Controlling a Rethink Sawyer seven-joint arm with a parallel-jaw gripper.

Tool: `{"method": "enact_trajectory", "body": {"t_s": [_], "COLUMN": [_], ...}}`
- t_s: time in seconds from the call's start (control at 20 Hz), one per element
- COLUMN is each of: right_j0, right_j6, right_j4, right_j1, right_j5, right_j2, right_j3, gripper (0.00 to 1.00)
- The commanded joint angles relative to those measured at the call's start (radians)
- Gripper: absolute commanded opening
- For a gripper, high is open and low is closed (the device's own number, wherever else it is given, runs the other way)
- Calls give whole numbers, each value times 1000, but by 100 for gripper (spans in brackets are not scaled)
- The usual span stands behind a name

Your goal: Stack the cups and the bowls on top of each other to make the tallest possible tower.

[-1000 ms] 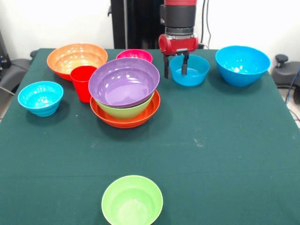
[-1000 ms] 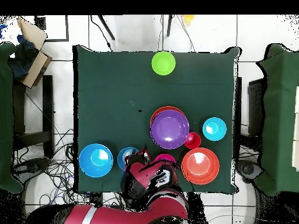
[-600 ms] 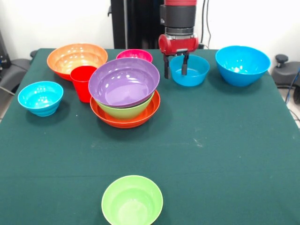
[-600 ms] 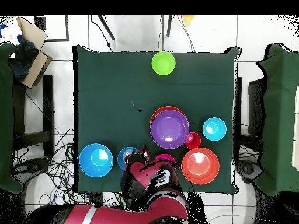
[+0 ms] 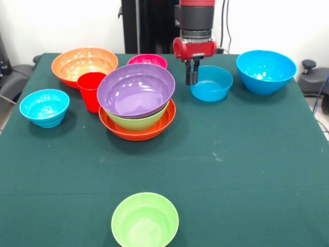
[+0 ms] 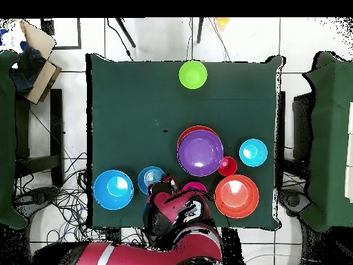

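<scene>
Red-housed claw (image 5: 192,80) pinches the left rim of a mid-sized blue bowl (image 5: 212,82), fingers together on it. The tower (image 5: 137,103), purple bowl topmost, stands just beside the claw.

I see a green-clothed table (image 5: 247,170) carrying three blue bowls (image 5: 44,107), one lone green bowl (image 5: 145,220), a red cup (image 5: 90,90), an orange bowl (image 5: 84,64), a magenta bowl (image 5: 147,60) and the tower (image 5: 136,100).

table: green cloth (image 5: 247,170), faint pale scuffs near middle | floor: white tiles (image 6: 158,38), tangled black cables (image 6: 65,200) beside table | cardboard box (image 6: 38,38) off one corner | second green-covered table (image 6: 334,138) at overhead edge
</scene>
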Motion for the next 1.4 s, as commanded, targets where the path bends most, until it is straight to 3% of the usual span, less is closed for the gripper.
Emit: {"method": "enact_trajectory", "body": {"t_s": [0.05,0.2,0.3,0.4,0.45,0.55,0.8,0.95,1.4], "right_j0": [-41,-129,-184,-198,-188,-178,-62,-31,-29], "right_j6": [114,98,76,66,74,80,115,112,112], "right_j4": [15,10,45,71,68,59,51,48,50], "right_j1": [-75,-247,-357,-380,-365,-355,-181,-131,-120], "right_j5": [89,235,325,359,336,308,123,61,51], "right_j2": [111,218,295,324,311,301,145,102,95], "right_j3": [-44,50,101,105,96,82,-25,-41,-48], "gripper": [0,0,0,0,100,100,100,100,100]}}
